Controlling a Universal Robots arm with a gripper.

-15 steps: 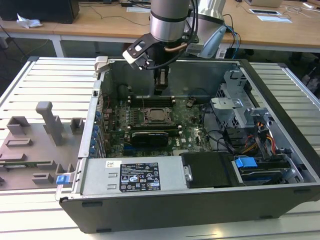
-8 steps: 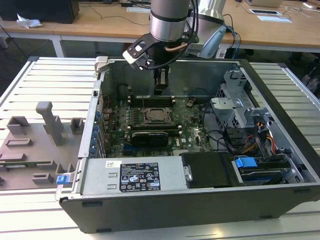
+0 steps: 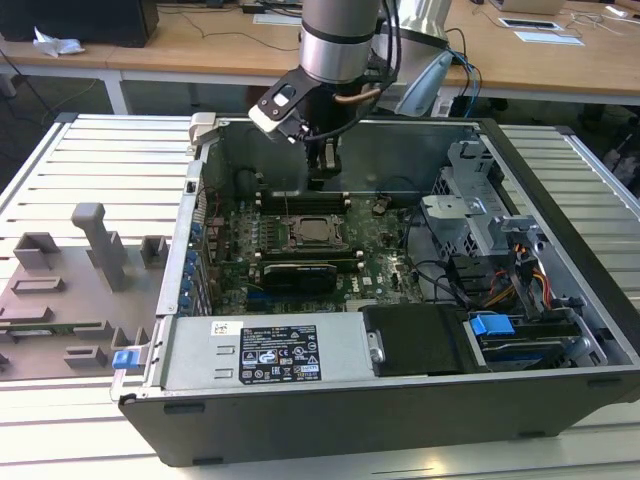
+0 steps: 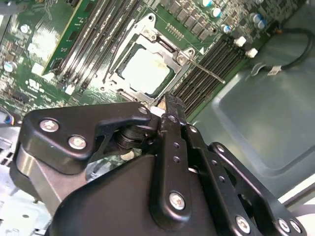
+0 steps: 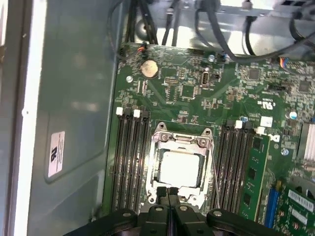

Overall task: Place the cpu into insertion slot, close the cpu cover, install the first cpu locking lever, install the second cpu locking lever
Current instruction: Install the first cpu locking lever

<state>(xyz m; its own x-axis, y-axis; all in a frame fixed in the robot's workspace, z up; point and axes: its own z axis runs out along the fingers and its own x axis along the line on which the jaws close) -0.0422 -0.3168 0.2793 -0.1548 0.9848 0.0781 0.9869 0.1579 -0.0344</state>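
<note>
While poised low inside the case, claw: narrow, fingers pressed flat together, nothing between them.
Fingertips: black, in the air above the board, clear of the insertion slot.
Insertion slot: square socket with a silver rim, near the middle of the board, directly below and just ahead of the claw in the exterior view.
Cpu: seated flat in the insertion slot, pale metal face up.
Cpu cover: lowered flat around the cpu, chip face showing through the square window.
Locking lever: thin metal rod along one side of the slot, between cover and memory slots; latched or free, cannot tell.
Memory slots: long black rows flanking the slot on two sides, white clips at the ends.
Circuit board: green, crowded with small parts; round silver coin cell near one edge, well apart from the slot.
Case: dark, lying on its side, open upward, board on its floor.
Power supply: grey box with a printed label, along the near wall in the exterior view.
Cables: black bundle toward the exterior view's right, beside the drive bays.
Surface: pale slatted metal under the case.
Fixture: grey blocks and posts on the surface, beside the case on the exterior view's left.
</note>
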